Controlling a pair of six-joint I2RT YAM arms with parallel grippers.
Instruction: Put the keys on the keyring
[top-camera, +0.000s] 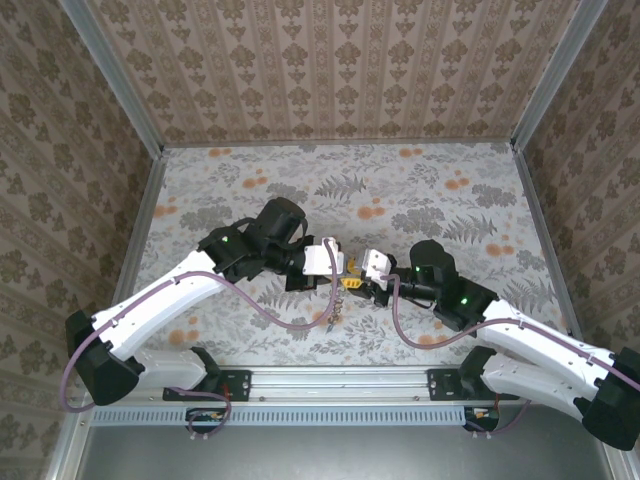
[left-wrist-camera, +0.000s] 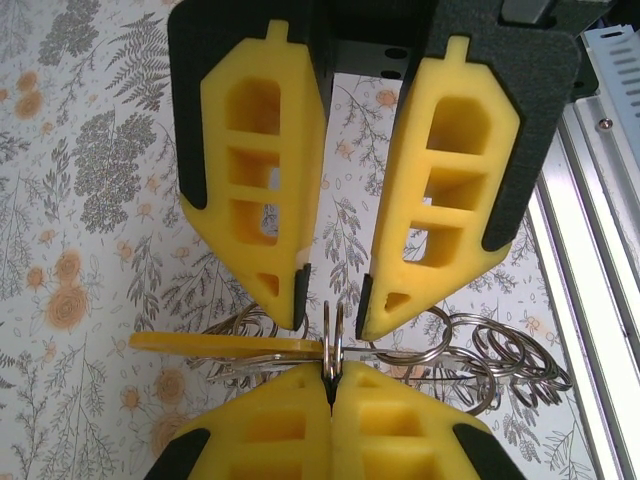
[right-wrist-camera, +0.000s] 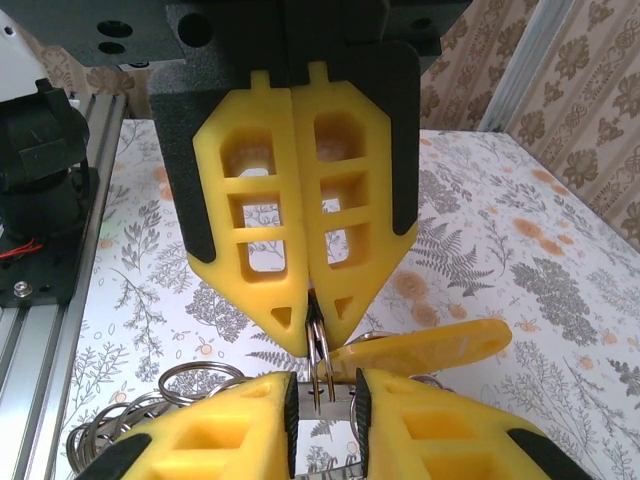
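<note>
Floral tablecloth (top-camera: 420, 190); patterned wallpaper walls (top-camera: 330, 70); aluminium rail (top-camera: 330, 378) at near edge.

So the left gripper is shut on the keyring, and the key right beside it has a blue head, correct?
Not quite. The key has a yellow head, not blue. The right wrist view shows it lying just beside the keyring, and the left gripper is indeed shut on that ring.
</note>
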